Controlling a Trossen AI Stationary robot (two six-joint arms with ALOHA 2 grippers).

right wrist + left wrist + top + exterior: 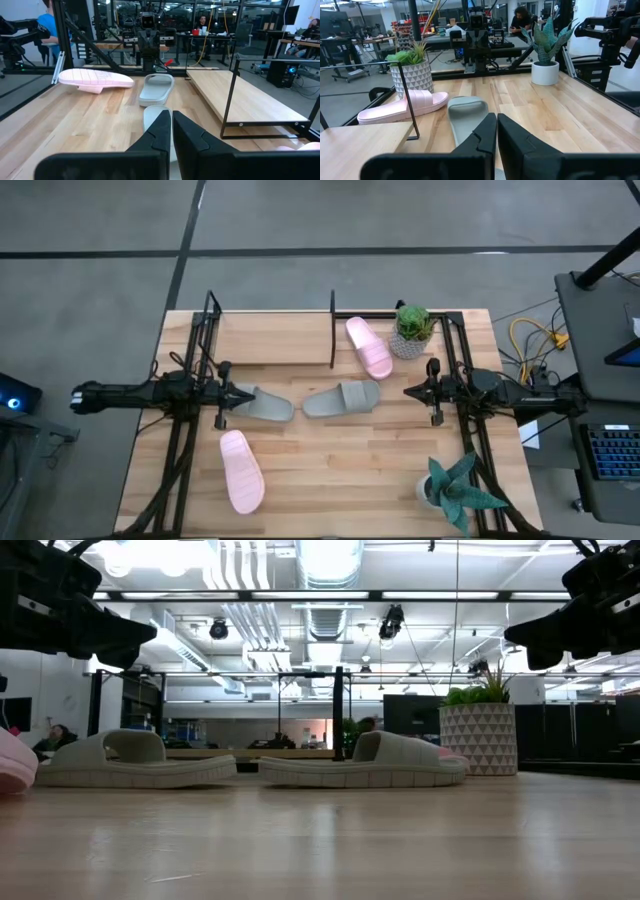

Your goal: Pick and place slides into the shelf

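Observation:
Two grey-green slides lie sole-down mid-table: the left one and the right one. One pale pink slide lies just off the right end of the shelf. The other pink slide lies near the table's near-left edge. My left gripper is shut and hovers over the left grey-green slide's outer end. My right gripper is shut and raised, right of the right grey-green slide.
A green plant in a patterned pot stands by the far pink slide. A spiky plant in a white pot stands at the near-right corner. Black shelf uprights rise at the far side. People show in the room beyond.

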